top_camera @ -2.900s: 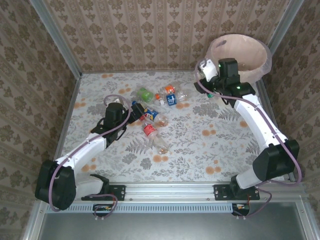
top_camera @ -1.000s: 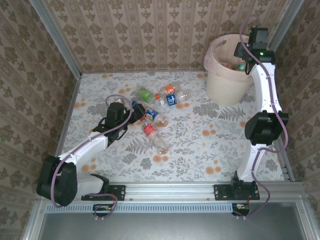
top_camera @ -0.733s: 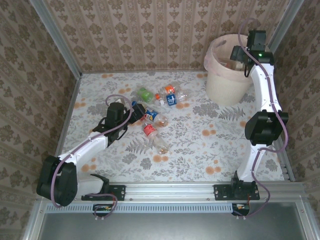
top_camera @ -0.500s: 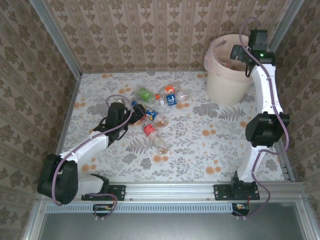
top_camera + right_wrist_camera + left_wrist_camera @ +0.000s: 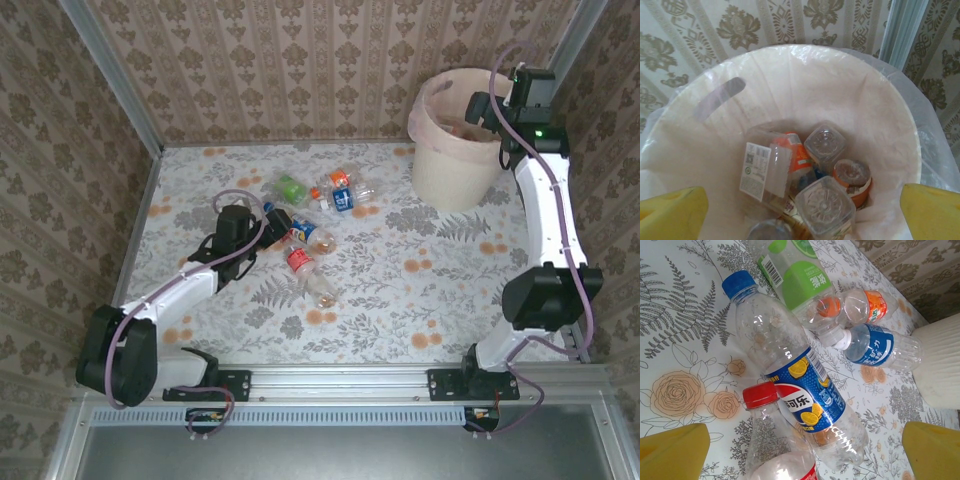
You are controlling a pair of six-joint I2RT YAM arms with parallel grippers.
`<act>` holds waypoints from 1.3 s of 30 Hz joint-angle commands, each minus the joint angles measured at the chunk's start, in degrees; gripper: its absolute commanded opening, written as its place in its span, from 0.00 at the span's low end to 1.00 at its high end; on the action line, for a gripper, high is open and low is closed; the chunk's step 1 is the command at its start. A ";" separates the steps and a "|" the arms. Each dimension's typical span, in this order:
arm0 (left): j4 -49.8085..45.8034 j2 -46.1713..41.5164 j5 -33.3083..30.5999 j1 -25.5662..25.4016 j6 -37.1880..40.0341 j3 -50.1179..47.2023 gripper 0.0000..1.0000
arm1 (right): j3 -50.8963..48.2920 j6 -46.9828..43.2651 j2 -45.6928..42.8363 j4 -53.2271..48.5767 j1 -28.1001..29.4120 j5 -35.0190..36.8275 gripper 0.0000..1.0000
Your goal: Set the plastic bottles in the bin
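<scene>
The right gripper [image 5: 800, 214] is hanging directly over the open mouth of the bin [image 5: 790, 75]. Its two yellow fingers [image 5: 672, 210] are standing spread wide, with nothing held between them. Straight below the gap, dropped bottles [image 5: 826, 142] are lying heaped on the bin's floor. Several clear ones are showing square bases, one is wearing an orange label, and one is showing a white barcode label. A thin translucent liner [image 5: 935, 145] is draping over the bin's rim.

The left gripper [image 5: 802, 450] is hovering well apart from the bin, low over the flowered table [image 5: 400, 300], off to the bin's left and nearer the arm bases. Its yellow pads [image 5: 675, 447] are parted wide and gripping nothing.

Between those pads a red-capped bottle [image 5: 775, 440] is lying, cap pointing away from the gripper. Just beside it, a blue-capped bottle [image 5: 790, 365] with a dark blue label is lying at a slant, the two overlapping in the wrist view.

Further on toward the bin, a green-labelled bottle [image 5: 797, 275] and a small orange-labelled bottle [image 5: 860, 307] are resting. A blue-labelled bottle with a white cap [image 5: 875, 345] is lying nearest the bin's cream wall, but apart from it.
</scene>
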 commanded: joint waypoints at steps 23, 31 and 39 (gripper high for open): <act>-9.17 8.65 -1.77 -0.71 -6.60 7.22 1.00 | -51.90 19.94 -37.72 41.71 8.97 -25.46 1.00; -19.65 11.17 -5.45 -9.55 -11.17 10.09 0.98 | -58.45 19.41 -40.03 40.24 12.58 -22.21 1.00; -21.02 18.34 -3.09 -12.31 -12.33 13.79 0.90 | -57.51 17.29 -39.03 38.91 13.29 -22.41 1.00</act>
